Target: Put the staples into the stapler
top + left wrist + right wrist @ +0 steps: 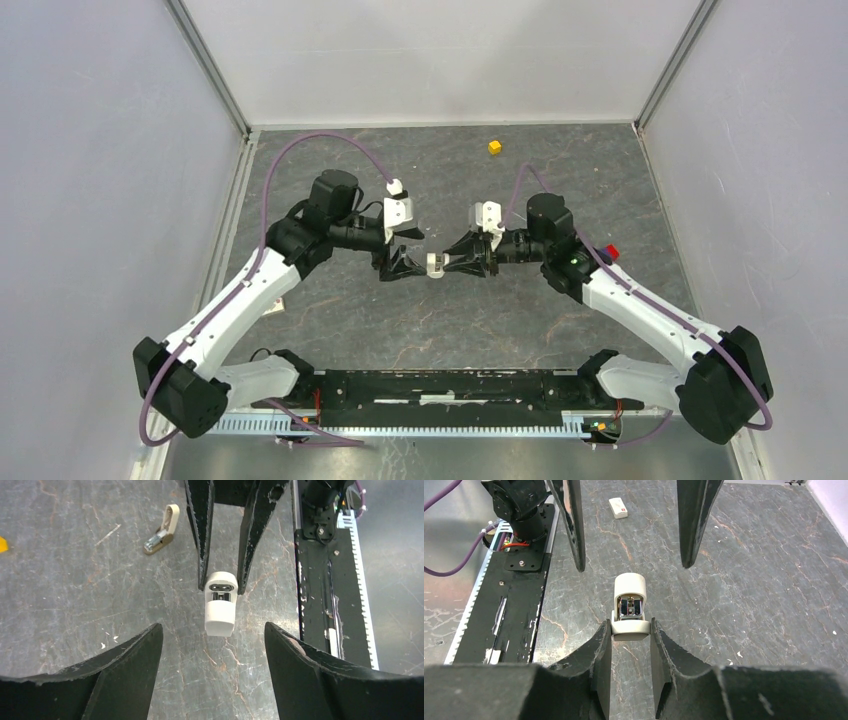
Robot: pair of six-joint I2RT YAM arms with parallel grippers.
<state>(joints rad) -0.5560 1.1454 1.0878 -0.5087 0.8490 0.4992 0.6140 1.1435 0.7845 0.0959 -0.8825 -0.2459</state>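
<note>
Over the desk, the right gripper is clamping its fingers on one end of the stapler, holding it up between the two arms, while the left gripper is facing it with fingers spread wide. The stapler is likely handling as light, stiff, smooth plastic, best pinched across its flat sides, clear of the hinged arm. The staples are not showing plainly.

We see the small white plastic mini stapler held level in mid-air, one end clamped between the fingers of the right gripper. Its shiny metal inner channel shows between two rounded white ends.
</note>
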